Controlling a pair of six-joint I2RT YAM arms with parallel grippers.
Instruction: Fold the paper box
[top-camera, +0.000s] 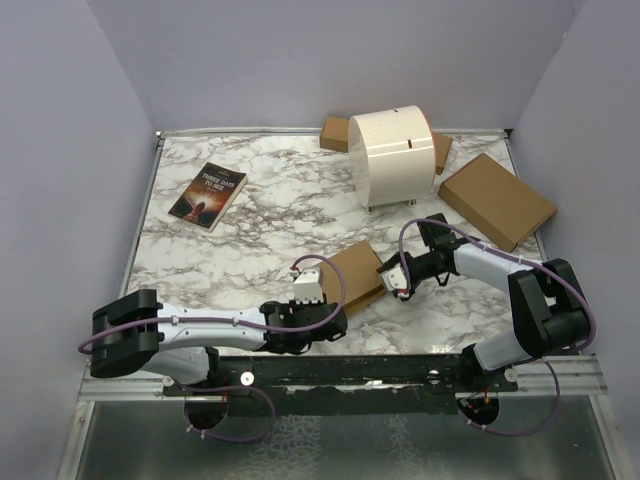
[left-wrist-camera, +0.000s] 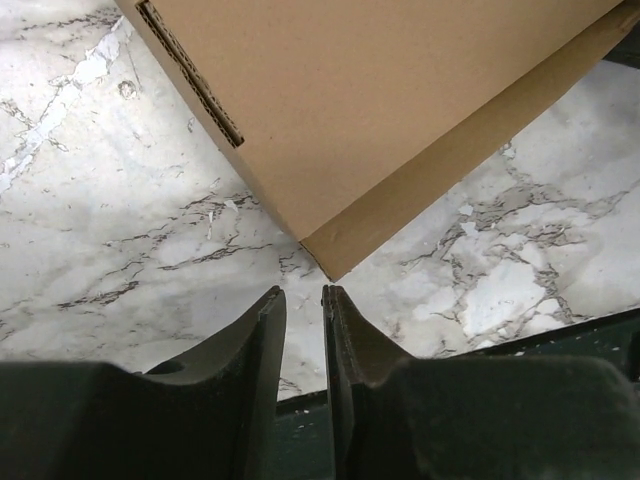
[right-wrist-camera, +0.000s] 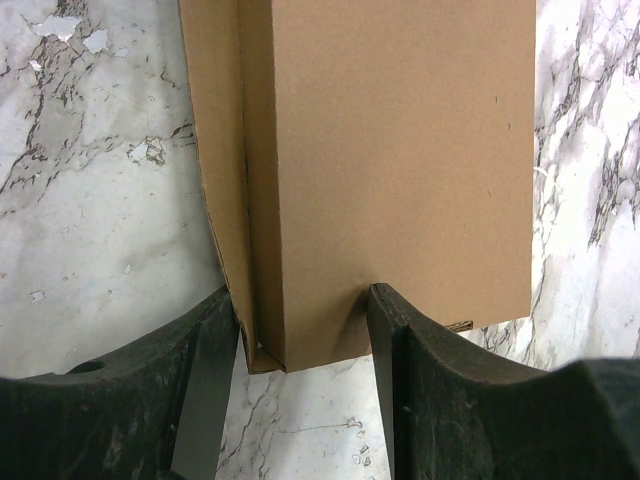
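Nearest, left gripper (left-wrist-camera: 303, 295): fingers almost together, holding nothing, just short of the near corner of the paper box (top-camera: 352, 275). Next, between the two grippers and near the table's front edge: main panels already closed into a thin slab. Probably left to do: one side flap, loose along the long edge, untucked. At the far end, right gripper (right-wrist-camera: 305, 300): fingers half open around the box's end at the flap side. Beyond, bare marble table (top-camera: 260, 240), open for sliding. Farthest and well apart: book (top-camera: 208, 195), white drum (top-camera: 392, 155), larger box (top-camera: 497, 200).
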